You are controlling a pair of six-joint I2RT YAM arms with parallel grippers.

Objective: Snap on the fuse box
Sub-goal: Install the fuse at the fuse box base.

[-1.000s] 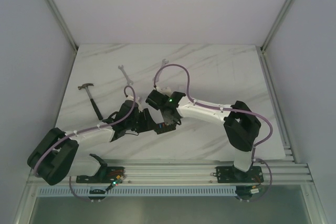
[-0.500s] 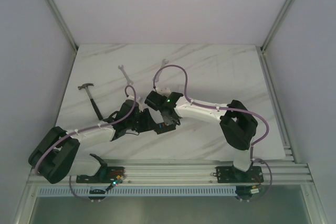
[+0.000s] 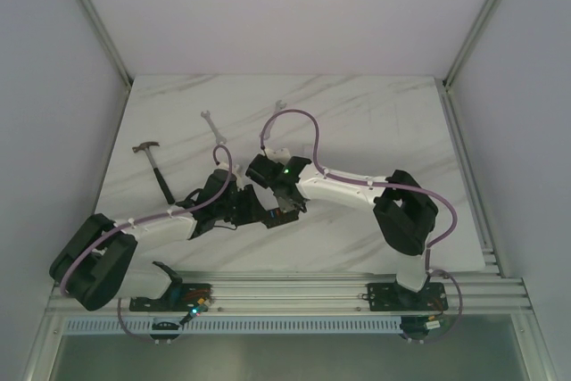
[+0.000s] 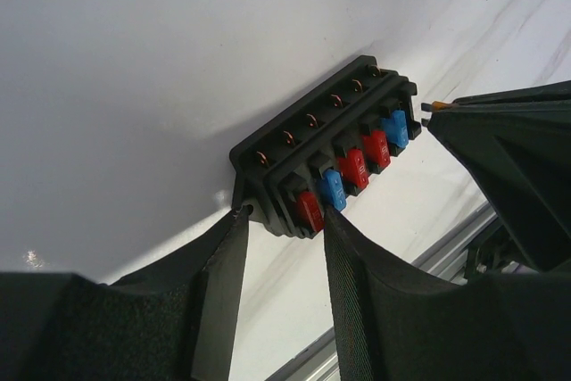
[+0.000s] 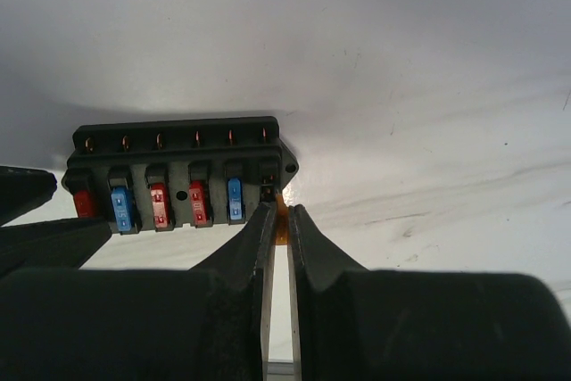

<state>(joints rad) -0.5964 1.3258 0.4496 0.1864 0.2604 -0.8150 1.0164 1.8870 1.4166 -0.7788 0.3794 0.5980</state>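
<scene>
The fuse box (image 5: 169, 167) is a black box lying on the white table, with red and blue fuses in a row and one empty slot at its right end. My right gripper (image 5: 282, 210) is shut on a small orange fuse (image 5: 283, 223), whose tip is at that empty slot. My left gripper (image 4: 284, 219) straddles the box's other end (image 4: 330, 144), with both fingers touching it. The right gripper (image 4: 428, 115) also shows at the box's far end in the left wrist view. In the top view both grippers meet over the box (image 3: 282, 215), which is mostly hidden.
A hammer (image 3: 156, 167) lies at the left of the table. Two wrenches (image 3: 211, 124) (image 3: 273, 113) lie behind the arms. An aluminium rail (image 3: 294, 290) runs along the near edge, close to the box. No clear cover is in view.
The right arm's elbow has shifted slightly left. Both grippers have stayed at the fuse box.
</scene>
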